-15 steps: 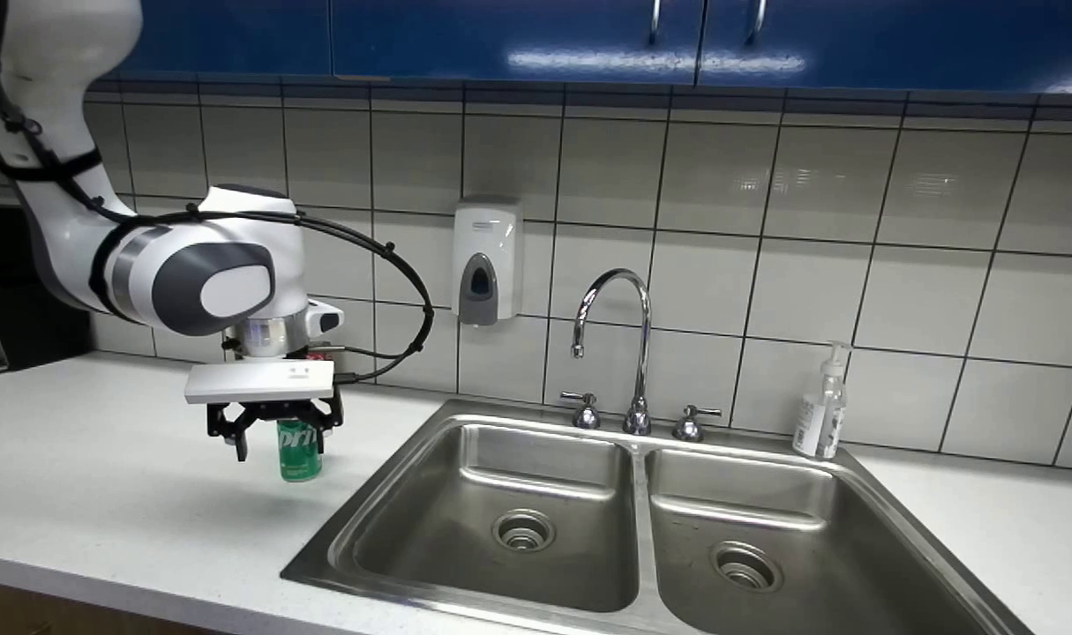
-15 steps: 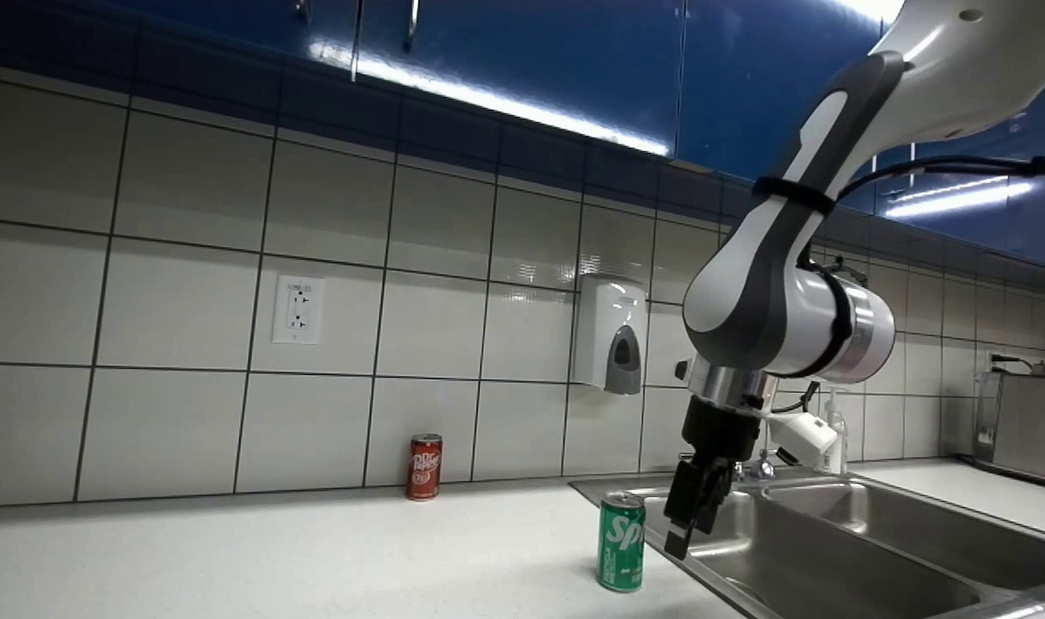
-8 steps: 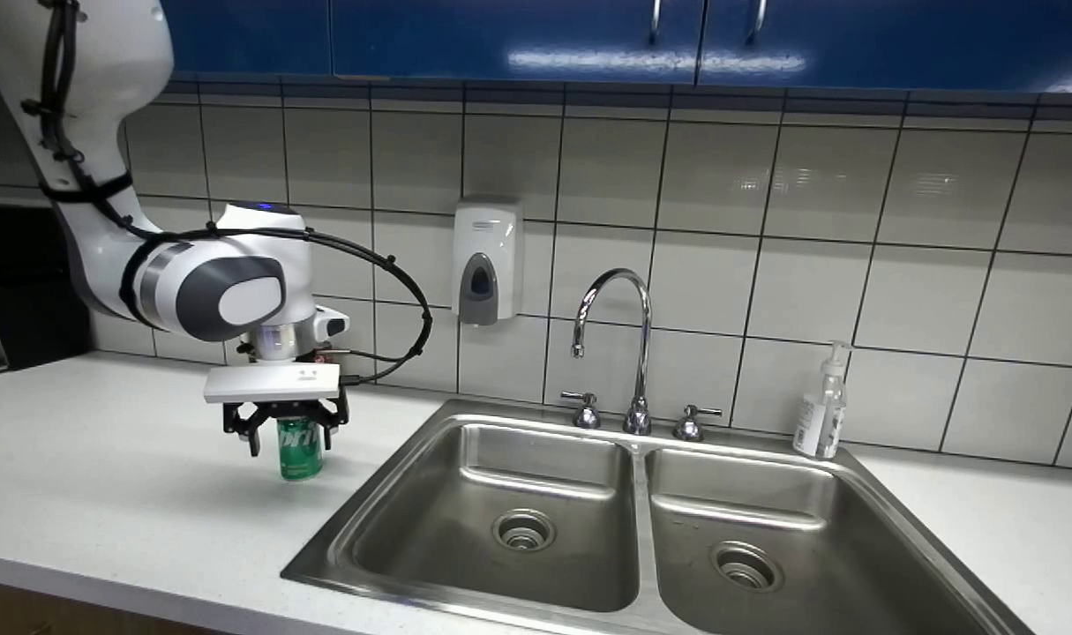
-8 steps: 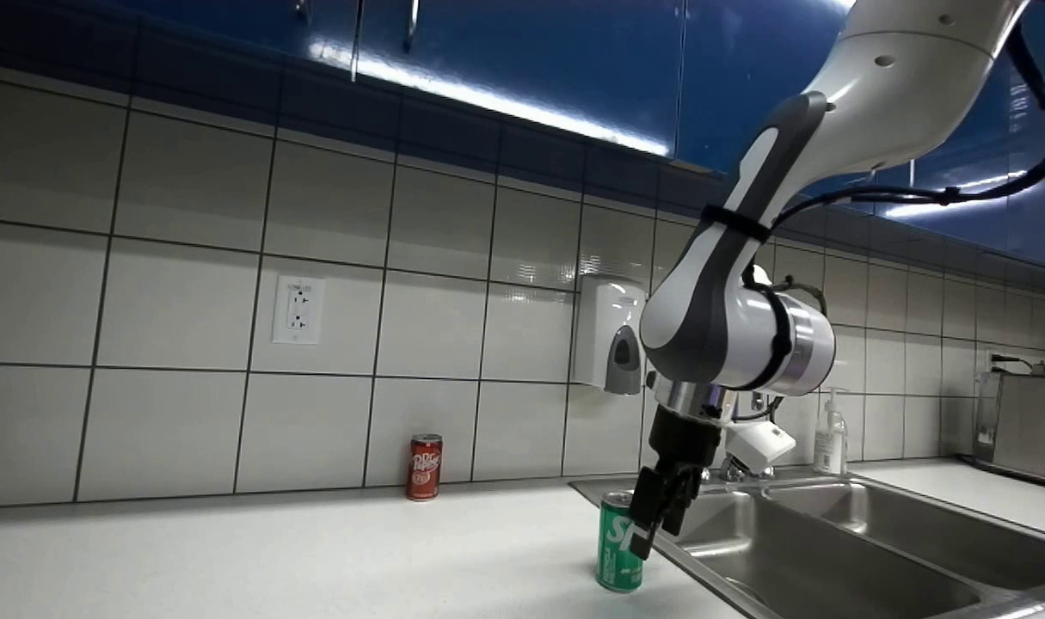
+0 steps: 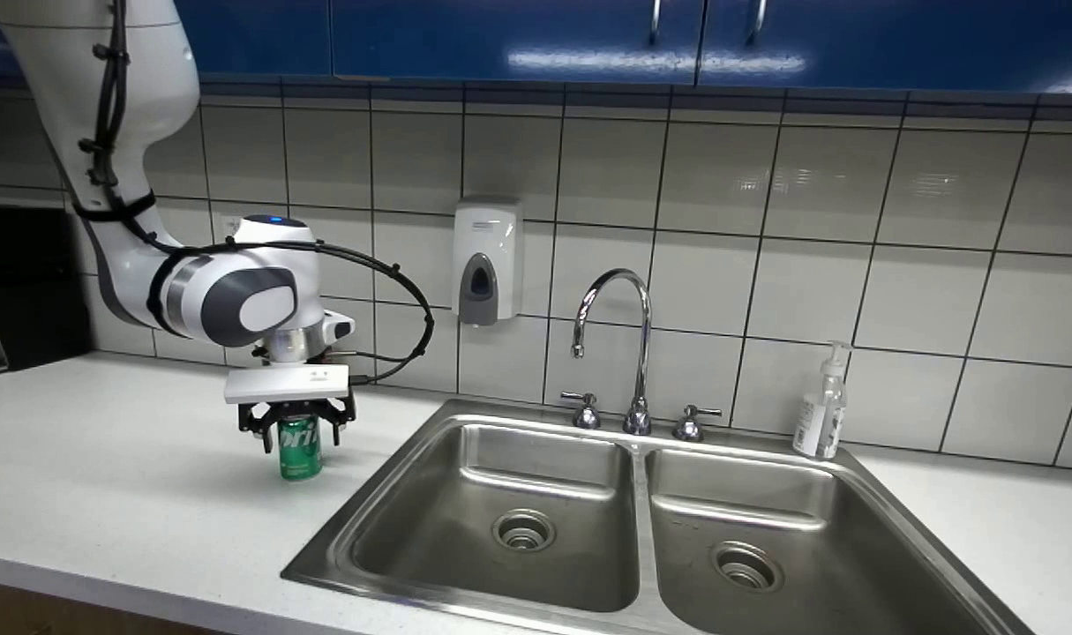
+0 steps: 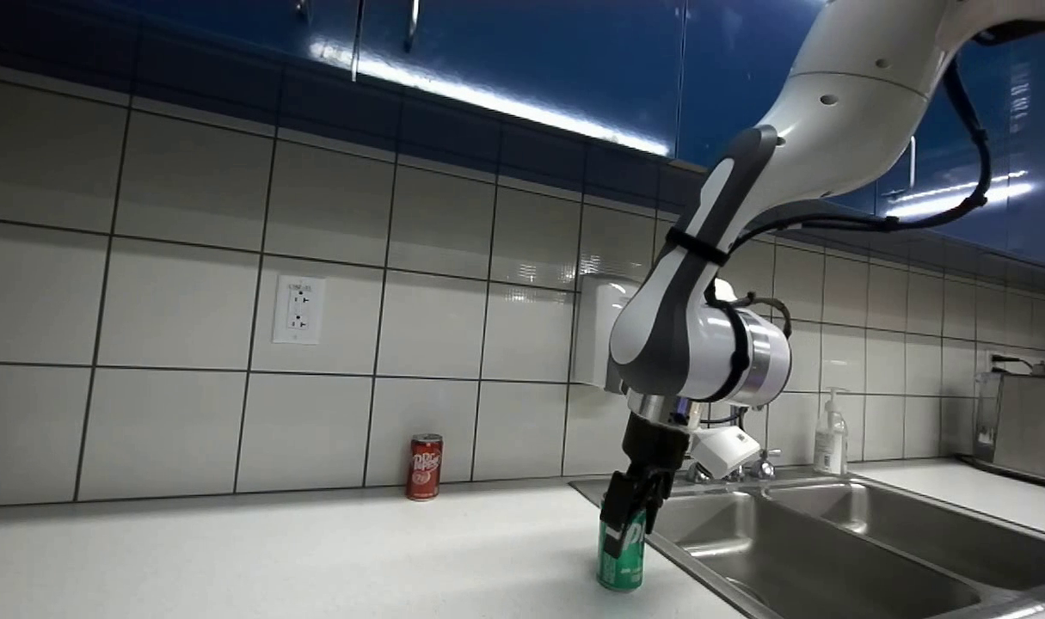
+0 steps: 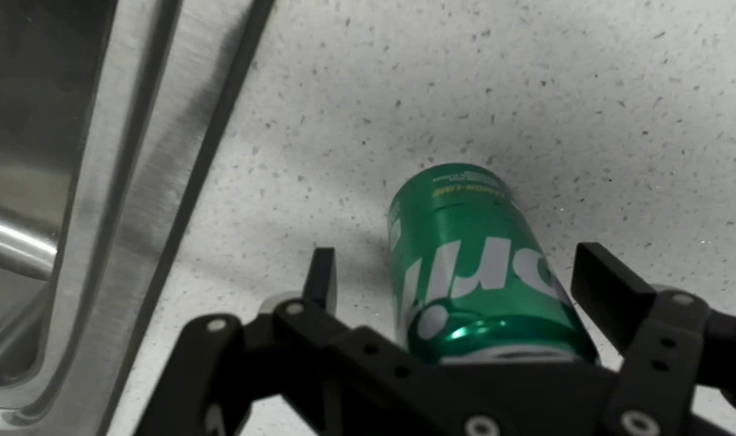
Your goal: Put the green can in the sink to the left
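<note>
The claw (image 7: 455,272) is spread wide around the green can (image 5: 300,451), leaving a gap, and the can stands up straight on the white worktop (image 5: 121,459) near the left sink (image 5: 447,542), while a red can (image 6: 424,468) stands by the tiled wall (image 6: 187,305)

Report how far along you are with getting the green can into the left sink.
Done: the gripper is lined up at the green can, its jaws on either side of it.
In hand: the grasp, apparently; the jaws stand open, and the wrist view shows a gap between the can and one jaw.
Left: closing, lifting and carrying; the can stands upright on the counter, outside the left sink.
</note>
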`<action>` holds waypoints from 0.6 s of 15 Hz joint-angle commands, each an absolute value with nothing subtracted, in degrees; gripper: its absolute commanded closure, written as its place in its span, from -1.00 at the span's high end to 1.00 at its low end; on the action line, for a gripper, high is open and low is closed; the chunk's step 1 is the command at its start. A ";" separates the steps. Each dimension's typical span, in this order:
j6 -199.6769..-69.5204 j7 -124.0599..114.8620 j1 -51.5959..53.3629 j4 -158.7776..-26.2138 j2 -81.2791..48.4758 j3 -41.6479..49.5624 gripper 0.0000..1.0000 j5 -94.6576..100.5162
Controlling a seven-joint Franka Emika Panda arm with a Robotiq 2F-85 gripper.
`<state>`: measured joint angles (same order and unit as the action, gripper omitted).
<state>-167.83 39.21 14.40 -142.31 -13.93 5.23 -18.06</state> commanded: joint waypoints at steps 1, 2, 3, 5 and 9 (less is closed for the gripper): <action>-169.61 36.00 5.87 -140.12 -16.57 -3.13 1.00 -12.87; -169.87 35.53 4.53 -139.74 -16.93 -4.47 1.00 -11.83; -169.84 34.97 3.36 -139.43 -17.22 -5.55 1.00 -10.81; -169.99 34.38 1.38 -139.03 -17.64 -7.24 0.50 -9.22; -169.39 34.17 -1.43 -138.30 -18.33 -9.49 0.01 -7.94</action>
